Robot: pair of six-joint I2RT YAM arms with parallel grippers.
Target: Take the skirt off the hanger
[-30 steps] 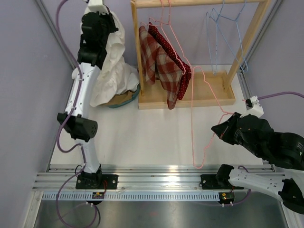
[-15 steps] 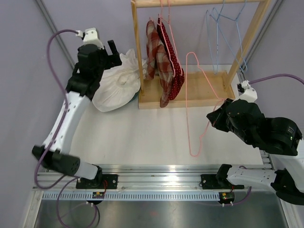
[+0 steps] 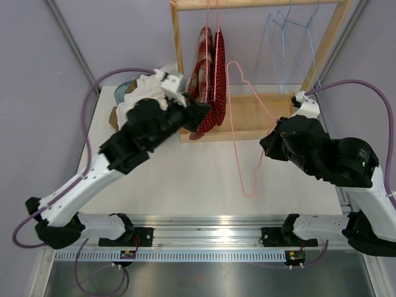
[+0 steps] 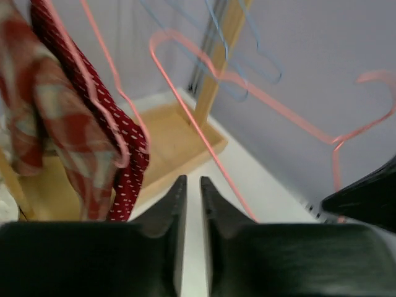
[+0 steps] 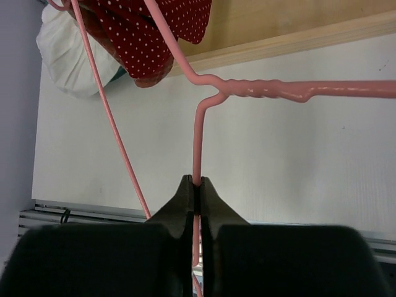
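The white skirt [image 3: 133,99] lies bunched at the back left of the table, off any hanger; it also shows in the right wrist view [image 5: 68,55]. My right gripper [image 3: 265,145] is shut on the empty pink wire hanger [image 3: 238,124] and holds it up over the table. In the right wrist view its jaws [image 5: 197,180] pinch the hanger's wire [image 5: 198,148] just below the twisted neck. My left gripper [image 3: 204,111] hovers by the rack's near-left corner, its jaws [image 4: 192,182] almost together and empty. The pink hanger [image 4: 204,136] crosses its view.
A wooden rack [image 3: 247,117] stands at the back with a red plaid and a red dotted garment [image 3: 210,80] hanging on pink hangers and empty blue hangers [image 3: 291,37] on the right. A teal basket [image 3: 122,91] sits under the skirt.
My left arm has swung down and right, away from the white skirt, toward the rack. My right gripper has carried the pink hanger left and further back.
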